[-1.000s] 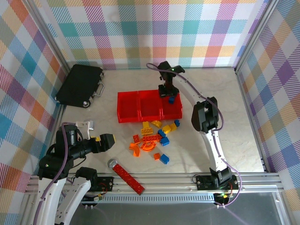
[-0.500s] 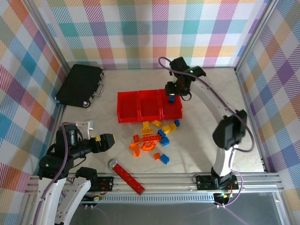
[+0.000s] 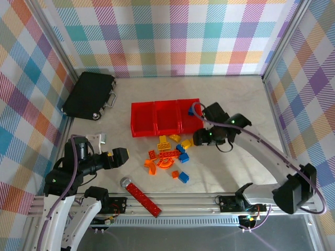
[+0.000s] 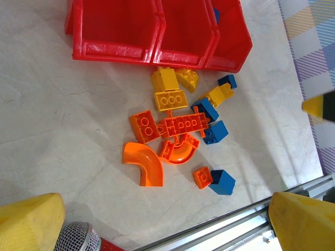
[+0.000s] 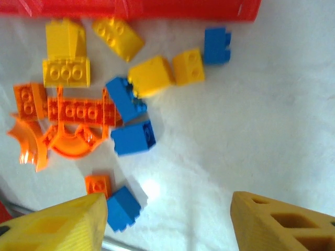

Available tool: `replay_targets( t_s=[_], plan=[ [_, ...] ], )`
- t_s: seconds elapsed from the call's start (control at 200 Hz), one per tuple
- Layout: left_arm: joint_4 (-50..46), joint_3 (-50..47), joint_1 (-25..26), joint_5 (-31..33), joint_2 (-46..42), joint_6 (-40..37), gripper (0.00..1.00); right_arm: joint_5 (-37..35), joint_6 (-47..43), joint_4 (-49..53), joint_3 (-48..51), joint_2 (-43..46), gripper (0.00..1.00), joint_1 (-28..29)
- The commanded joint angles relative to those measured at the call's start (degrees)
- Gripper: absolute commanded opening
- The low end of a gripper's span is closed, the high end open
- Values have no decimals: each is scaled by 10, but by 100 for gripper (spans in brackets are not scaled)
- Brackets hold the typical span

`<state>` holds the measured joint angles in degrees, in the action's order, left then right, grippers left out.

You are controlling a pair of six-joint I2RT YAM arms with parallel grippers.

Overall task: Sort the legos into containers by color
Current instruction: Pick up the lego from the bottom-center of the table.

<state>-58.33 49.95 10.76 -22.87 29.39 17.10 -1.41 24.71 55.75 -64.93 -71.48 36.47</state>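
Near the middle of the table the legos lay in a loose pile of mixed orange, yellow and blue, all on the surface just at 6 o'clock of the containers. The three red bins sat joined in a row. The left and middle ones looked empty from the left wrist view, and a single blue brick was in the right-hand bin. The right gripper hung at 3 o'clock of the pile, close to the nearest yellow and blue pieces. In its own wrist view the right gripper had its yellow fingers well apart with nothing between them, just bare table and the legos below. The left gripper sat well off at 9 o'clock of the pile, high near its base. The left gripper had its jaws spread as wide as they go and held nothing. From that view the legos showed an orange arch at the near-left edge of the pile, with a lone blue cube beside a small orange plate at 5 o'clock. The containers ran along the top. A black case lay at 10 o'clock by the wall, and a red bar with a silver round end lay at 7 o'clock near the rail.
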Motion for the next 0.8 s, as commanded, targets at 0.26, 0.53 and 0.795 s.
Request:
replay_targets(
  t_s=[0.26, 0.53, 0.795],
  plan=[
    [-6, -3, 3, 9, -4, 11, 100, 27, 46, 12, 81, 13, 74, 95],
    [-8, -3, 3, 12, -2, 13, 100, 18, 46, -52, 57, -82, 75, 128],
    [-10, -4, 4, 11, -2, 13, 100, -2, 15, -67, 15, -188, 77, 141]
  ],
)
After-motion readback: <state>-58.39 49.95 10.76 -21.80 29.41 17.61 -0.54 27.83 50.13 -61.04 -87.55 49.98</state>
